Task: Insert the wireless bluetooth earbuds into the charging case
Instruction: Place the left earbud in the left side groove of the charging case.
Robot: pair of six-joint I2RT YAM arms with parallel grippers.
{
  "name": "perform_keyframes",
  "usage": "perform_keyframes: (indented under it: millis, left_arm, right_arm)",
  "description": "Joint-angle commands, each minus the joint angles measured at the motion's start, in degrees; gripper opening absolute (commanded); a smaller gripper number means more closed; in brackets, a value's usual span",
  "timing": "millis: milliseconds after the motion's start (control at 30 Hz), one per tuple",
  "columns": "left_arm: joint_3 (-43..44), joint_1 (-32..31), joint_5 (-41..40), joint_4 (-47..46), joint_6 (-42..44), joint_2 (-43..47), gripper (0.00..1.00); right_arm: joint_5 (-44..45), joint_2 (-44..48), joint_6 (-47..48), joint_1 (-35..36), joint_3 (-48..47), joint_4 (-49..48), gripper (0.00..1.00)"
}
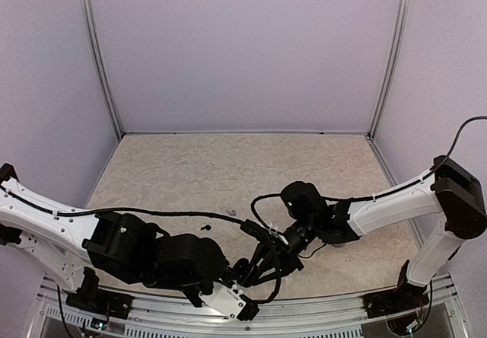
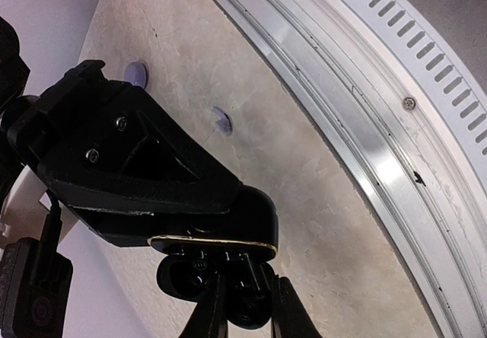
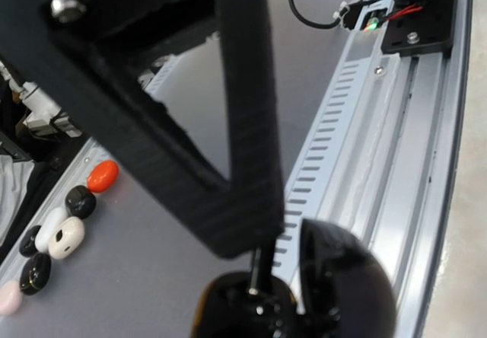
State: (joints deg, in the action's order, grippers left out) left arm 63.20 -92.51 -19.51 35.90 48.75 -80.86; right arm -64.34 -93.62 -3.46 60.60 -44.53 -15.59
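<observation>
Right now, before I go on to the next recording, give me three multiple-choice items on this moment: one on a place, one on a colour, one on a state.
1. Where do the two lavender earbuds lie?
A) stacked on each other
B) on the beige table, apart from each other
C) hidden under a cloth

2. What colour is the thin trim line on the black charging case?
A) gold
B) red
C) blue

3. How do the left fingers stand?
A) wide open and empty
B) closed on a lavender earbud
C) closed on a black earbud

Answers:
1 B: the left wrist view shows both on bare tabletop with a gap between them.
2 A: a gold line runs along the case's edge.
3 C: they pinch a black earbud at the case.
</observation>
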Motion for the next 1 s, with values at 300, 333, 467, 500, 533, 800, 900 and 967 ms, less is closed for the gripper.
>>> perform_keyframes:
  millis: [300,333,467,500,533,800,900,967]
  left_arm:
    - [0.4,-1.0,-0.4,2.0,1.3,-1.5,0.12]
    - [0.4,-1.0,-0.5,1.8,1.5,-1.7,0.12]
    - [0.4,-1.4,-0.7,2.3,1.7,-2.0,0.12]
    - [0.3,-1.5,-0.8,2.6,1.6,-2.0,0.12]
    - [0.4,-1.5,-0.6,2.7,1.6,-2.0,0.12]
    - [0.9,-2.1,-0.8,4.2,1.4,-2.3,0.12]
    - [1.0,-2.2,-0.9,4.5,1.6,-2.7,0.12]
    - [1.1,-2.3,-0.5,4.7,1.6,-2.7,0.12]
  right_arm:
    - [-2.2,-1.6,1.8,1.7,-2.1,2.6,0.0]
    - [-2.2,-1.7,1.8,1.7,-2.2,2.7,0.0]
    - [-3.0,-1.8,1.9,2.0,-2.3,2.7,0.0]
    - [-3.2,-1.8,1.9,2.1,-2.2,2.7,0.0]
    - [-3.3,-1.7,2.0,2.1,-2.2,2.7,0.0]
    - [-3.9,-2.0,2.0,2.4,-2.3,2.8,0.0]
    - [-4.2,-2.3,2.1,2.7,-2.5,3.2,0.0]
    - [-4.1,-2.4,2.6,2.9,-2.8,3.9,0.0]
